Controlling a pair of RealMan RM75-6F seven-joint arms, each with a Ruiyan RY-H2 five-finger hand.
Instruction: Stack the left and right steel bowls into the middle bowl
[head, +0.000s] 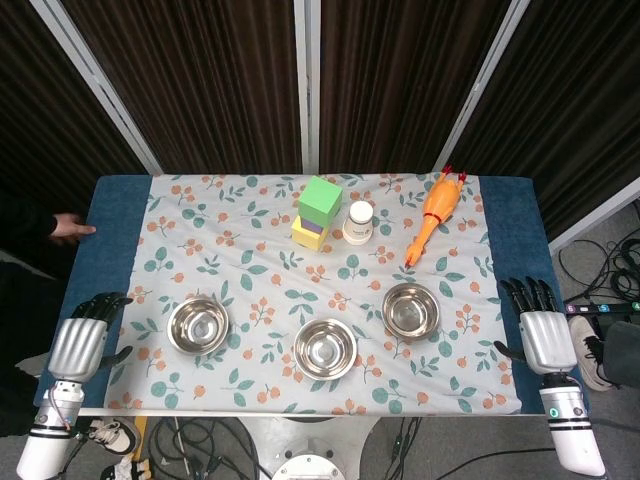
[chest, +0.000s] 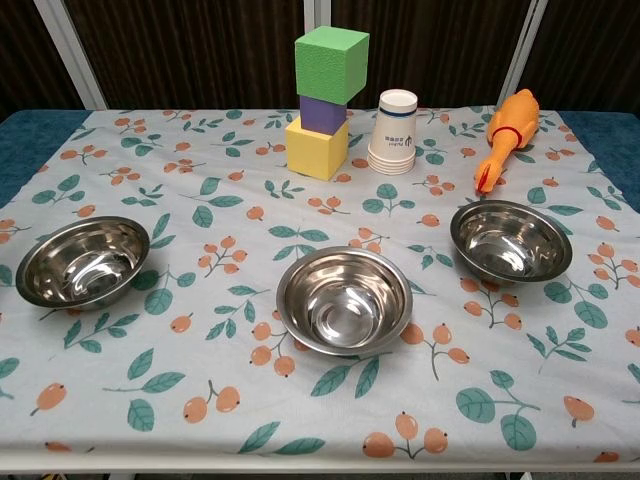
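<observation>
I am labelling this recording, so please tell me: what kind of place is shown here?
Probably a robotics lab or test setup, not a home. Dark curtains on metal frames enclose the table, loose cables lie on the floor, and the props are odd: foam blocks, a rubber chicken.

Silver robot hand (head: 78, 345), black fingers — white wrists

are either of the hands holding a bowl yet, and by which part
Nothing is held. The left hand and right hand rest open at the table's side edges, apart from all three bowls.
</observation>
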